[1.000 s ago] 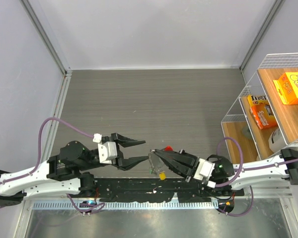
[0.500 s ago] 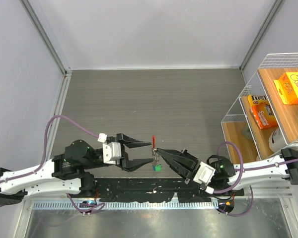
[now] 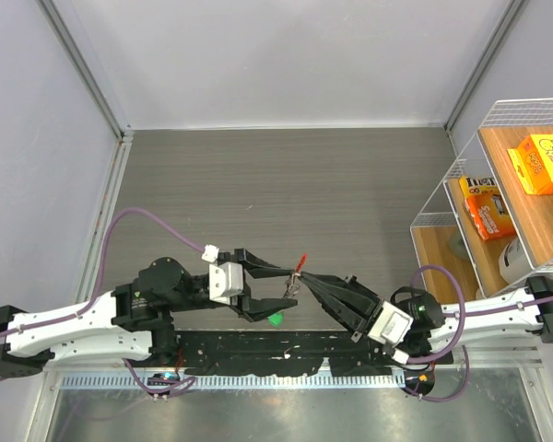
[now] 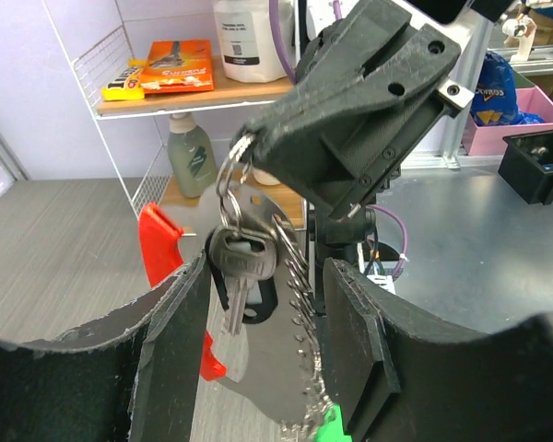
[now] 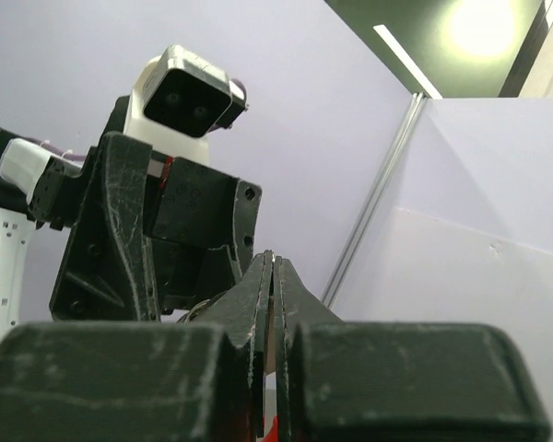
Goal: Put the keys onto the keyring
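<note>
Overhead, two black-fingered robot arms meet tip to tip near the front edge of a grey wood-grain table [image 3: 258, 184].

The right gripper [image 3: 301, 278] reaches in from 4 o'clock. Its fingers are pressed together on a thin steel keyring [image 4: 229, 180], and its own wrist view shows them closed to a hairline seam.

The left gripper [image 3: 288, 285] comes in from 9 o'clock with its fingers spread. One finger sits on either side of the bunch, and no contact is visible.

The keys [image 4: 242, 276] hang from the ring just below the right fingertips, in the gap between the left fingers. In the left wrist view their long axes point to 6 o'clock.

They are flat, silvery metal:
- A silver-headed key hangs in front.
- Behind it is a blade with a sawtooth edge.
- A glossy red plastic head [image 4: 161, 241] sticks out at 9 o'clock.
- A green head [image 3: 276, 319] shows at the bottom of the bunch.

The right arm bears the ring, and the left arm is the free one beside it. Any next grasp likely depends on the left fingers closing across the dangling blades. These are thin and loose, so they could swing or slip aside.
</note>
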`<state>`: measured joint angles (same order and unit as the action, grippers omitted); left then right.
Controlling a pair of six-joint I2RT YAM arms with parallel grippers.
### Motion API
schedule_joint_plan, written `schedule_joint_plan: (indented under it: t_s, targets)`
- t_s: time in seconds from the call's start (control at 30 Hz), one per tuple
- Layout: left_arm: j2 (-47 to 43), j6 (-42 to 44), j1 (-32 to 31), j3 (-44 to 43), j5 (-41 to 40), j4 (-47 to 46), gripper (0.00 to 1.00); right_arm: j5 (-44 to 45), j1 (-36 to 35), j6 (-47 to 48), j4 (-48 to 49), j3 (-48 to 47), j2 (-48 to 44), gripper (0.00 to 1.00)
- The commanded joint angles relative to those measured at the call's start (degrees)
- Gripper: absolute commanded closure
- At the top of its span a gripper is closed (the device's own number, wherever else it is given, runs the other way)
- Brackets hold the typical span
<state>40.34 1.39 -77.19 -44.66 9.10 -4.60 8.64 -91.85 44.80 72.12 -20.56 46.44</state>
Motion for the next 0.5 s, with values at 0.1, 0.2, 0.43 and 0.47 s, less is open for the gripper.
schedule_joint_plan:
  t_s: [0.1,0.2,0.43,0.47]
  targets:
    - [2.11,-1.04,-0.16,-0.51,2.14,-5.33,0.43,0.85,-1.31,1.61,8.03,-3.79,0.05,0.94]
    - [2.99,-1.12,-0.16,-0.86,2.23,-5.42,0.43,1.72,-1.66,3.27,9.44,-4.31,1.9,0.94]
    - [4.14,-1.04,-0.24,-0.95,1.71,-4.98,0.44,2.6,-2.54,5.83,10.59,-5.72,3.84,0.94]
    - [4.31,-1.12,-0.16,-0.95,1.62,-4.81,0.46,2.78,-2.63,6.35,10.85,-5.81,3.93,0.95]
